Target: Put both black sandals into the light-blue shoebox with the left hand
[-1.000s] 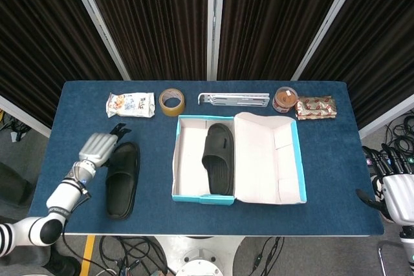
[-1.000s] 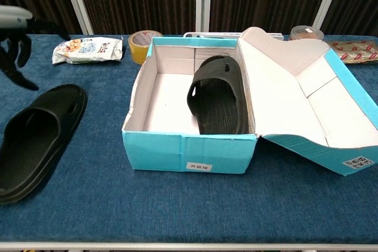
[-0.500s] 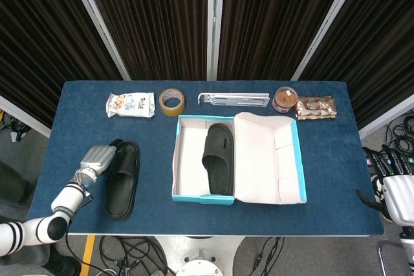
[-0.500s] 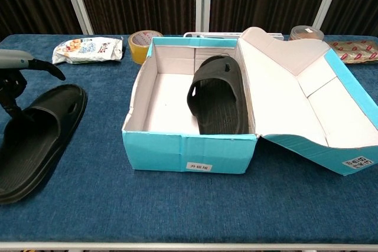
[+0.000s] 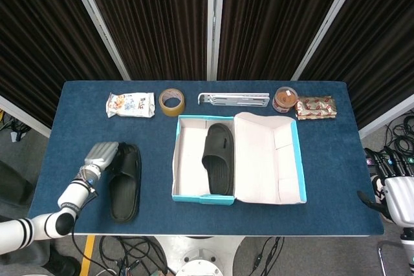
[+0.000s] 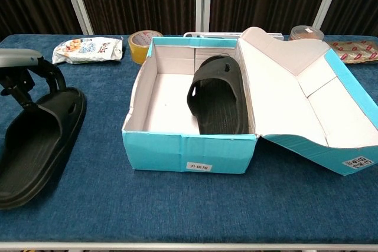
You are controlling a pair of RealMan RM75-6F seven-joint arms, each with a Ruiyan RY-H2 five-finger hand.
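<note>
On the dark-blue cloth table (image 5: 323,179), your left hand (image 5: 103,156) has dropped onto the loose black rubber sandal (image 5: 125,183), fingers curling over its strap. The other sandal (image 5: 218,158) already lies in the light-blue cardboard shoebox (image 5: 194,197). Close and lift.
</note>
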